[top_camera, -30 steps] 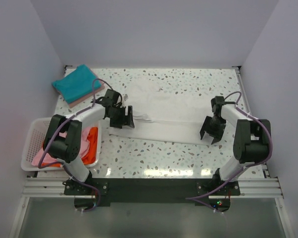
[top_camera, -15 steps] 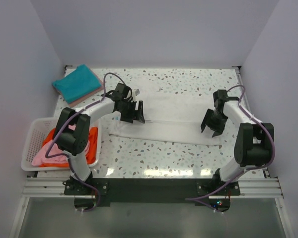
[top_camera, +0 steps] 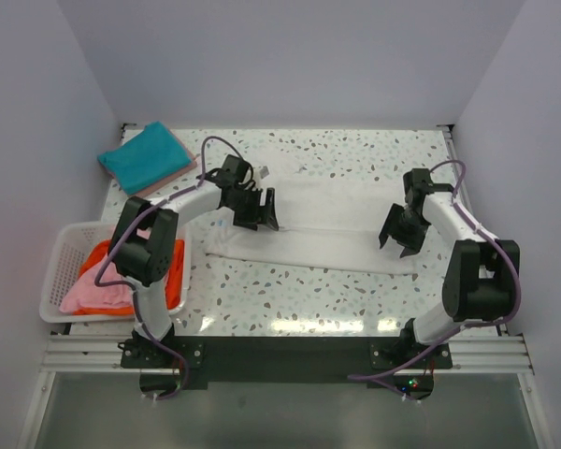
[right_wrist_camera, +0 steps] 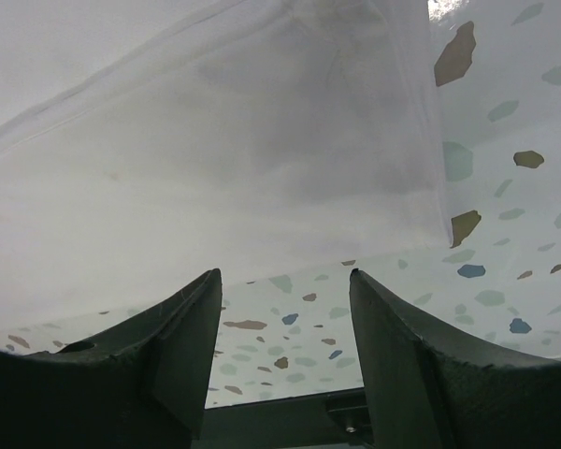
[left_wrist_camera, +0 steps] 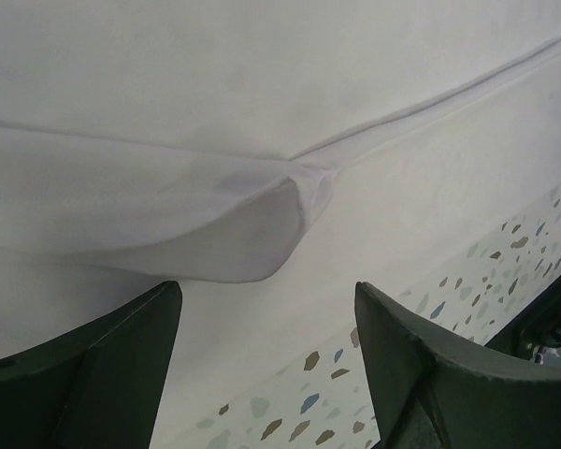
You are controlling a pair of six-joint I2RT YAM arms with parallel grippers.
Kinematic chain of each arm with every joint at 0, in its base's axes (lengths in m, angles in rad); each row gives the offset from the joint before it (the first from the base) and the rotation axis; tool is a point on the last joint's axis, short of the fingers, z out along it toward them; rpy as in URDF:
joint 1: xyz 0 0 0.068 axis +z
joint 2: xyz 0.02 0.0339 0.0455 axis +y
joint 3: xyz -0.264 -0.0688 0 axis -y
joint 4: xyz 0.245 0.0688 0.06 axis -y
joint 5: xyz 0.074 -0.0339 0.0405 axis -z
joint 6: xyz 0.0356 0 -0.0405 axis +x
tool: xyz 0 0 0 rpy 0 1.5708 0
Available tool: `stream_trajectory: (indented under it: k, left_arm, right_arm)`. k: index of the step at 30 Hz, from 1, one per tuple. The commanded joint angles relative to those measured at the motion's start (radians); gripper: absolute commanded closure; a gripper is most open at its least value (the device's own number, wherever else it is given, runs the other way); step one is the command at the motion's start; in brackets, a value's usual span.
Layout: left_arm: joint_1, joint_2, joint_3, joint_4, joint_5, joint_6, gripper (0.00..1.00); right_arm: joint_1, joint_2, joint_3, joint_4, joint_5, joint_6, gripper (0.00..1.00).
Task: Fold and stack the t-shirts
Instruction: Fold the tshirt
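A: Quick pass; basket [top_camera: 56, 251] at the table's left edge, pink t-shirt [top_camera: 93, 294] and orange t-shirt [top_camera: 174, 271] heaped in it, unfolded; teal t-shirt [top_camera: 142, 156] folded at the far-left corner.

B: White one?

A: White t-shirt [top_camera: 327, 224] lies mid-table [top_camera: 355, 150], a long flat band between the arms; left end effector [top_camera: 259, 210] hangs over its left part, fingers spread, nothing between them; wrist view shows the left end effector [left_wrist_camera: 266, 309] above a puffed fold of that cloth.

B: Right side?

A: Right end effector [top_camera: 399, 234] over the shirt's right end, released too, gripping nothing; in its wrist view the right end effector [right_wrist_camera: 285, 299] sits over the cloth's edge and bare table.

B: Risks?

A: My guess; left closes on the top layer only, so the fold pulls apart; right is so near the edge it may nip table and miss the cloth; if one side catches alone, the shirt skews and the fold lands crooked.
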Motion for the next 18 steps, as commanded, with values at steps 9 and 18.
stream_trajectory:
  k: [9,18]
  left_arm:
    - [-0.012,0.09,0.118,0.045,0.021,0.0,0.2]
    - [-0.016,0.185,0.288,0.058,-0.047,0.032,0.2]
  right_arm:
    - [-0.001,-0.057,0.003,-0.011,-0.007,0.029,0.39]
    - [-0.001,-0.07,0.002,-0.007,-0.007,0.049,0.39]
